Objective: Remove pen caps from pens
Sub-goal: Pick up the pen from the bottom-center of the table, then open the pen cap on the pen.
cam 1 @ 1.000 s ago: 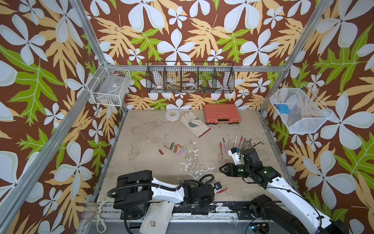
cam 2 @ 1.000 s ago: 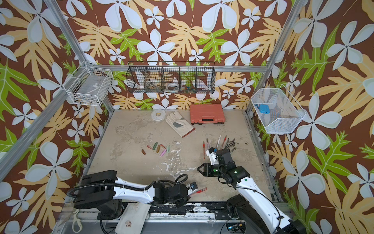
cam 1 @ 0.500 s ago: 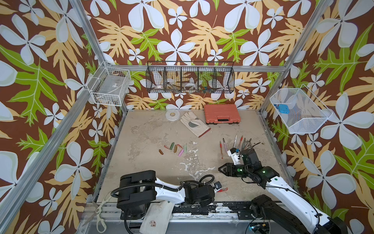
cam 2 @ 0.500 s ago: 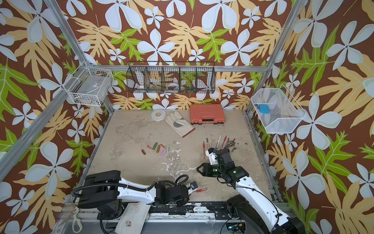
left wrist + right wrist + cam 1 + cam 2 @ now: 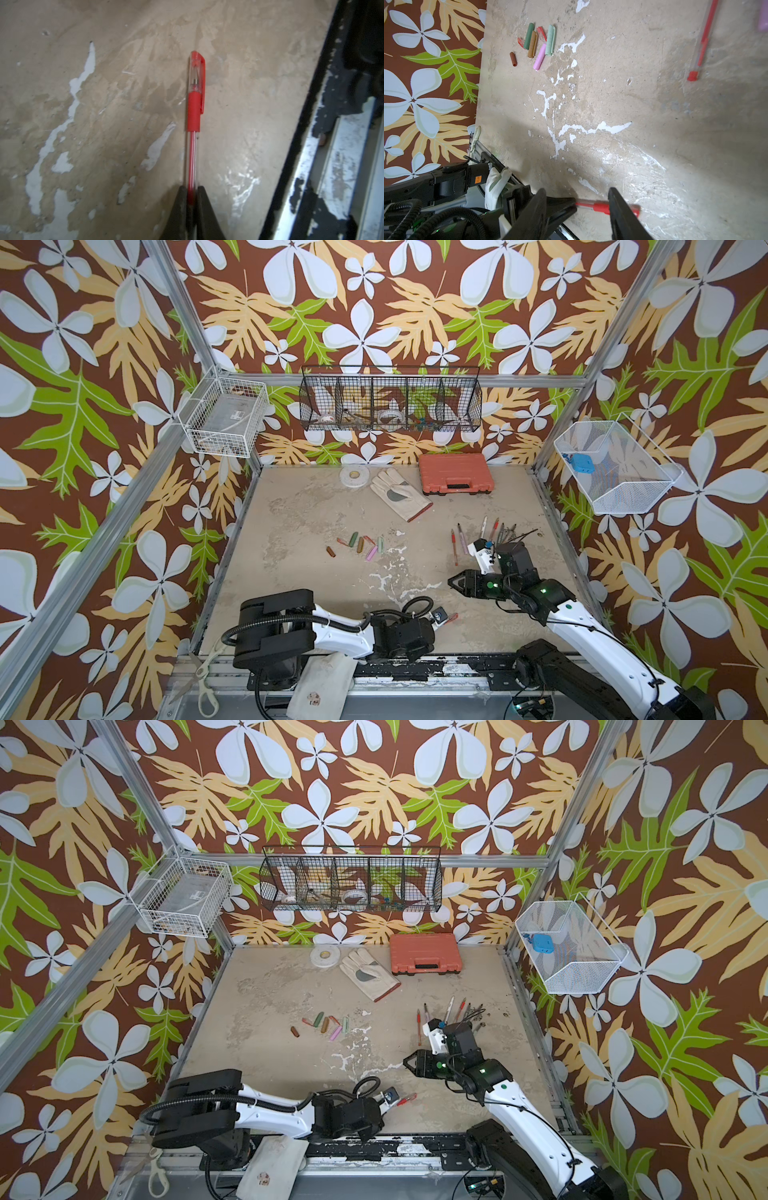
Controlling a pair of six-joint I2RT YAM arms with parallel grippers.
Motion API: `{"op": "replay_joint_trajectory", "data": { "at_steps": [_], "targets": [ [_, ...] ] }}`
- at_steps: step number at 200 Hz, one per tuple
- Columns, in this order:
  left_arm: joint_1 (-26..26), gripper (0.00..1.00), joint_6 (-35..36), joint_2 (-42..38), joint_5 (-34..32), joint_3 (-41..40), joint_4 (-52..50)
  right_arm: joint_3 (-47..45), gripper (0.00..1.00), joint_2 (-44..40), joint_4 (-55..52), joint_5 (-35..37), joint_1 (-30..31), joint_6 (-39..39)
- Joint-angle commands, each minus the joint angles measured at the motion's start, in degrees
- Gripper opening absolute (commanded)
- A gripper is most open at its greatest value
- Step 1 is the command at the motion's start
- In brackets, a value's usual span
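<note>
left gripper point(image 5: 191, 190): jaws clenched on the clear barrel of a red gel pen point(image 5: 193, 133), grasp toward the tail end, pen sticking straight out ahead of the jaws, low over the counter point(image 5: 93, 124) close to the front rail point(image 5: 332, 166); can't tell if it touches the surface. cap point(image 5: 197, 70) is on: clear sleeve, red top and red clip, metal tip visible inside, butted against the red rubber grip. right gripper point(image 5: 577, 189): jaws about half open, nothing between them. in the right wrist view the held pen's red grip shows in the gap between those jaws and the cap end is half hidden behind one finger; in both top views the right gripper sits near the capped end but apart from it, on the far side. loose caps point(image 5: 359, 545) lie in a cluster mid-counter, a bit left of centre: dark green cap point(image 5: 528, 36), brown cap point(image 5: 532, 45), pink cap point(image 5: 539, 57), pale green cap point(image 5: 550, 40), two clear red ones tucked among them, plus a dark red cap point(image 5: 513, 59) just off to the side by itself. uncapped pens point(image 5: 492, 531) are fanned out toward the right back of the counter, just beyond the right arm's wrist. along the back wall: tape roll point(image 5: 354, 477), work glove point(image 5: 399, 499), orange tool case point(image 5: 455, 479). white-handled scissors point(image 5: 203, 672) sit on the frame outside the front-left corner.
</note>
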Motion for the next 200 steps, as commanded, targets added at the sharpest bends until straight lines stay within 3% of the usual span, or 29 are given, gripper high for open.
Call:
{"op": "replay_joint_trajectory", "data": {
  "at_steps": [1,48,102,134,184,200],
  "targets": [
    [2.7,0.05,-2.9,-3.9,-1.0,-2.2,-0.5,1.8,0.5,0.8,3.0,1.3,0.0,0.0],
    [12.9,0.05,-5.1,-16.4,4.2,-4.4,4.1,8.3,0.53,4.1,8.2,5.6,0.0,-1.8],
    [33.3,0.06,-12.0,-25.5,12.0,-3.8,12.0,14.3,0.53,7.7,15.9,4.2,0.0,-1.9],
    [38.0,0.05,-15.4,-25.4,14.4,-4.9,22.2,9.5,0.53,10.5,33.6,-8.6,0.6,-1.7],
    [39.9,0.06,-18.5,-20.8,21.8,-13.4,49.8,8.2,0.53,16.8,45.7,-10.5,5.8,-6.9],
    [40.0,0.06,-17.5,-18.2,24.1,-14.6,54.0,6.5,0.52,17.7,50.8,-10.8,7.8,-8.0]
  ]
}}
